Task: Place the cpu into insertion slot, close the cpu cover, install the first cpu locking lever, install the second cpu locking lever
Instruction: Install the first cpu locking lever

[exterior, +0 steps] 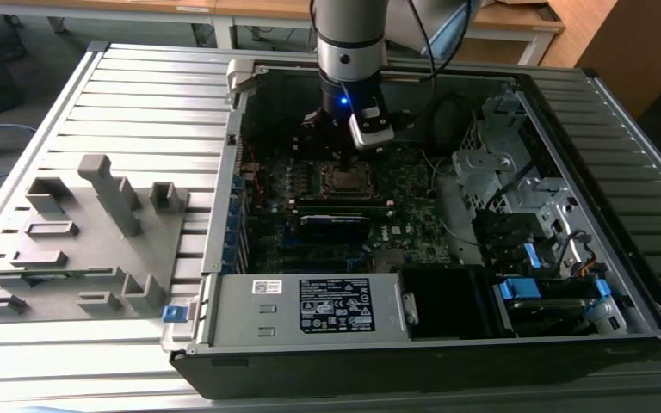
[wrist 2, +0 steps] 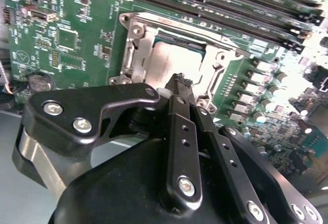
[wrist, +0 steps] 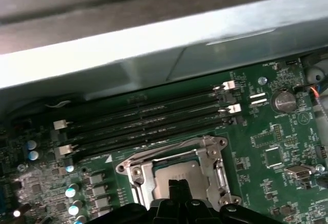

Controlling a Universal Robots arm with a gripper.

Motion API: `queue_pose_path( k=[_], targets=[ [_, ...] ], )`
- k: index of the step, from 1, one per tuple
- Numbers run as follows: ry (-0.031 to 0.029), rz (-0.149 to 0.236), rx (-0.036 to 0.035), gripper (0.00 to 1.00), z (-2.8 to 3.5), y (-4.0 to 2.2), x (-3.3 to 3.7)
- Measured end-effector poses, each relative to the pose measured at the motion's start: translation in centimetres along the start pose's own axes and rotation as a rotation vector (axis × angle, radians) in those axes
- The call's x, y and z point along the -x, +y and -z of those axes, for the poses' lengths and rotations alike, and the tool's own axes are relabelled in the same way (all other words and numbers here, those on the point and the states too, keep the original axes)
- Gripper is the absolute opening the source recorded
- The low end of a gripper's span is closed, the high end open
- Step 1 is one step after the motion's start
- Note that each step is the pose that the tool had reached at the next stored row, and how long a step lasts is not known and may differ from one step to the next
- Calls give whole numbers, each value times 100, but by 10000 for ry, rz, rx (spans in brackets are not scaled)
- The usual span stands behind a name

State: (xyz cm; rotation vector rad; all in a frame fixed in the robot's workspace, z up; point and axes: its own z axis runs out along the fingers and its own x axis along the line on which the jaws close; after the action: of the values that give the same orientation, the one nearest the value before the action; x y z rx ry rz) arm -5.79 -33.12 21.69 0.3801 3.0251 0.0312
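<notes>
The cpu (wrist 2: pixel 171 60) (wrist: pixel 171 174), grey and metallic on top, lies in the insertion slot (exterior: pixel 348 180) on the green motherboard. The silver cpu cover (wrist 2: pixel 137 47) (wrist: pixel 218 170) lies flat around it, and the chip shows through its window. My gripper (exterior: pixel 346 162) hangs straight over the socket inside the open computer case. In both wrist views its black fingers meet at the tip (wrist 2: pixel 180 82) (wrist: pixel 178 184), shut with nothing between them, just above the edge of the chip. I cannot make out how the locking levers stand.
Long black memory slots (wrist: pixel 146 119) run beside the socket. The case wall (exterior: pixel 242 112) and drive cage (exterior: pixel 515 185) close in the motherboard. A black memory stick (exterior: pixel 333 219) sits below the socket. A grey holder block (exterior: pixel 89 232) stands at the exterior view's left.
</notes>
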Motion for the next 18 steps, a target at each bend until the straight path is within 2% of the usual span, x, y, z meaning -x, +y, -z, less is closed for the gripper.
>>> queue_pose_path(
  k=[5, 13, 16, 18],
  targets=[
    [18, 0, -7, 11, -7, 4, 42],
    [21, 1, -7, 11, -12, -7, 54],
    [86, 2, -24, 11, -12, -7, 54],
    [90, 0, -25, 11, -13, -7, 54]
  ],
)
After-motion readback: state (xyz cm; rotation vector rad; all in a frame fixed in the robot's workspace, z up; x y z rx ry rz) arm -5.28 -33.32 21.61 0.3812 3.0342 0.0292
